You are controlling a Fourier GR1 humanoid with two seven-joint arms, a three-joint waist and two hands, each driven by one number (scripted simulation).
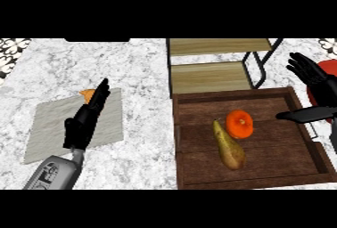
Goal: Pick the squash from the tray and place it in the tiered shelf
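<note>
Right robot hand [314,89] spread above wooden tray [187,133]; round orange squash [240,124] touching elongated pear [228,147].

You had bright, even light over the white marbled stone counter [145,67], with no glare. The dark brown wooden tray [197,111] stayed dim inside; the elongated olive-tan pear [228,147] threw only a faint shadow at lower right. Edges looked undistorted across the frame.

Kitchen, white marble counter [138,67], wooden tray [197,116] of produce (a squash [229,147]), grey cutting board [52,124], tiered shelf [211,75]
</note>
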